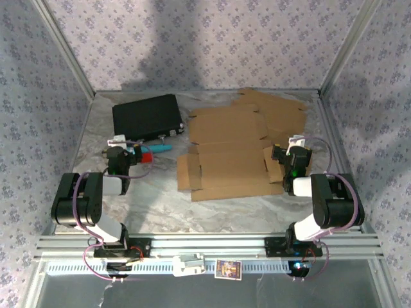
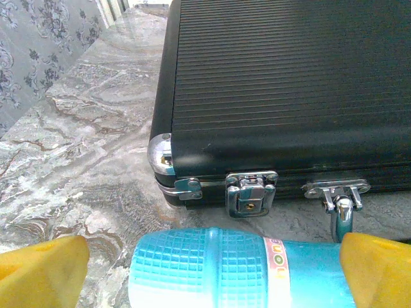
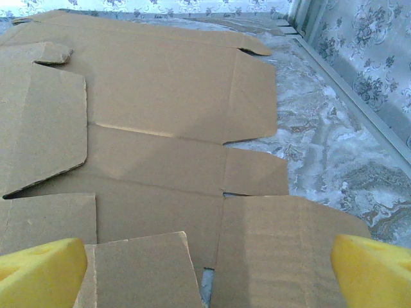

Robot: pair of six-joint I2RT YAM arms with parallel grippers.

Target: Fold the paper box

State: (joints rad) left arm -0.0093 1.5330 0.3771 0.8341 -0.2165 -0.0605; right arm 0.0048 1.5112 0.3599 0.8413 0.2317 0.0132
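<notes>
Lying flat mid-table, box (image 1: 225, 157) spreads ahead-left of right gripper (image 3: 205, 273), nearest flap right under its wide-apart, empty fingers; left gripper (image 1: 128, 154), also spread wide, sits well apart by the case (image 1: 146, 117).

Both arms same build: black joint housings, white link tubes. See left arm (image 1: 78, 200), right arm (image 1: 334, 206). Purple cables (image 1: 82, 186) loop off the elbows down to black bases on the aluminium rail (image 1: 212, 244). A green light (image 1: 294, 172) glows on the right wrist, above the rail. On left gripper (image 2: 209, 273) and right gripper (image 3: 209, 273), yellow finger pads (image 2: 40, 273).
</notes>
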